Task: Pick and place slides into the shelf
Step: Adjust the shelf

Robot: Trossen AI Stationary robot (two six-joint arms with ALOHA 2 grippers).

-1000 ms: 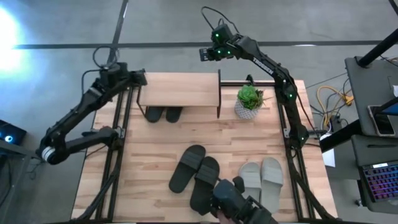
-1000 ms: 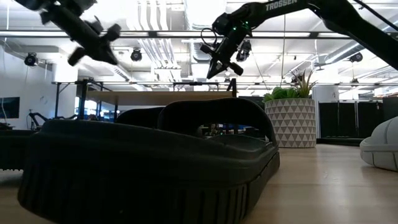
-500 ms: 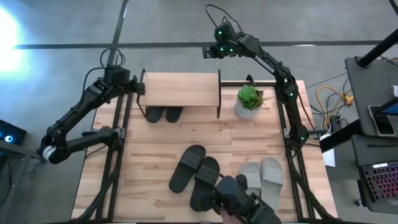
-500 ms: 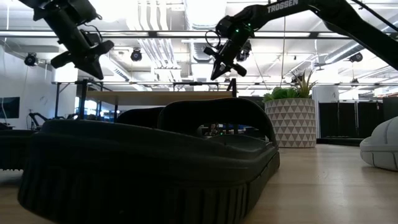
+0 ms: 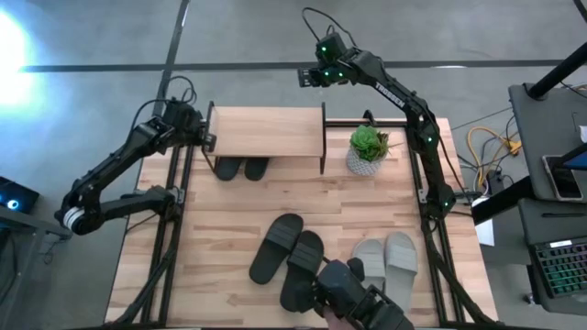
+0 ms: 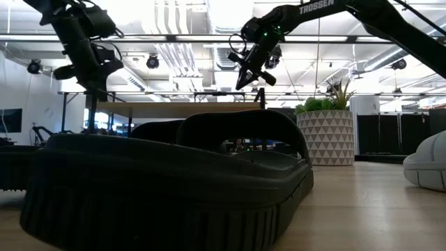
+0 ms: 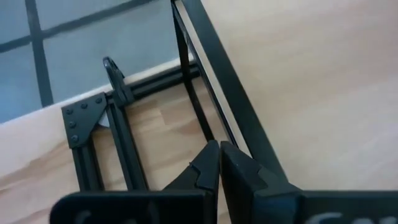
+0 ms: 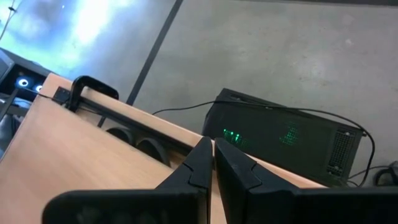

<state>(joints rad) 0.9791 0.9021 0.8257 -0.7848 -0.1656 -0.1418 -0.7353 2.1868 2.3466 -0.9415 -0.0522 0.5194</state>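
Note:
The shelf [image 5: 266, 131] stands at the table's far side, its plank top also in the low view [image 6: 181, 107]. One black pair of slides [image 5: 240, 168] sits on the table under its plank. A second black pair [image 5: 289, 257] lies on the table near the front, filling the low view [image 6: 167, 181]. The grey pair [image 5: 387, 261] lies to its right. My left gripper [image 5: 204, 136] hangs shut above the shelf's left end [image 7: 219, 163], touching nothing. My right gripper [image 5: 303, 75] is shut [image 8: 213, 158], high beyond the shelf's far right corner.
A potted plant [image 5: 368, 148] stands right of the shelf. A dark device [image 5: 353, 293] sits at the table's near edge between the black and grey pairs. Black frame rails [image 5: 174, 211] run along the table's left and right sides. Bare wood lies mid-table.
My left gripper has come down and moved toward the table's near edge, to the shelf's left end, turning its fingers more downward; it stays shut. The slides and the shelf have not moved.

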